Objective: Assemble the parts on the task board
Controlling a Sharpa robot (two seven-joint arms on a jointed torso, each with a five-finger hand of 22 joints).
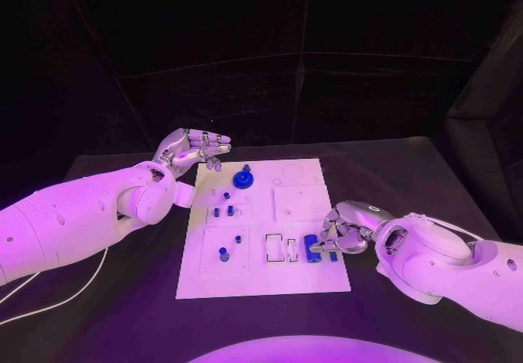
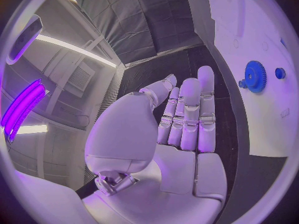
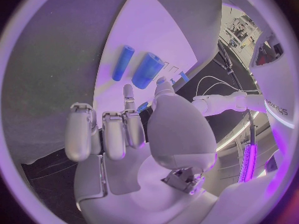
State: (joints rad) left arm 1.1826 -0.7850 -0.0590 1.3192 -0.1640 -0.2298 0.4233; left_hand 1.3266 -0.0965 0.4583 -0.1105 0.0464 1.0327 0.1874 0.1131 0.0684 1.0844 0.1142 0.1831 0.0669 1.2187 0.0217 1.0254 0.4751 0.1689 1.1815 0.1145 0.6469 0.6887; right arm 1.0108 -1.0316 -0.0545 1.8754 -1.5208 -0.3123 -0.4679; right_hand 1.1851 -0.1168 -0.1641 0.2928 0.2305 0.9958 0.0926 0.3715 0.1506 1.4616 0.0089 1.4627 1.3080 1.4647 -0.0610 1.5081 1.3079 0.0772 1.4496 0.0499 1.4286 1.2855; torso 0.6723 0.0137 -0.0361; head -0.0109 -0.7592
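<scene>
- I see the white task board (image 1: 308, 281) lying mid-counter (image 1: 131, 318) between both arms.
- Left robot hand (image 1: 194, 149) hangs over the board's far left corner, fingers straight and together, holding nothing.
- Blue gear (image 1: 243, 180) stands on the board near that hand; it also shows at (image 2: 255, 76) with a small blue peg (image 2: 280, 73) just beside it.
- Right robot hand (image 1: 345, 230) sits at the board's right edge, fingers curled; I can't tell if it grips anything.
- Two blue cylinders (image 3: 147, 70) lie on the board just beyond its fingertips, side by side.
- White cable (image 1: 60, 299) runs across the counter under the left arm.
- No legible writing on the board.
</scene>
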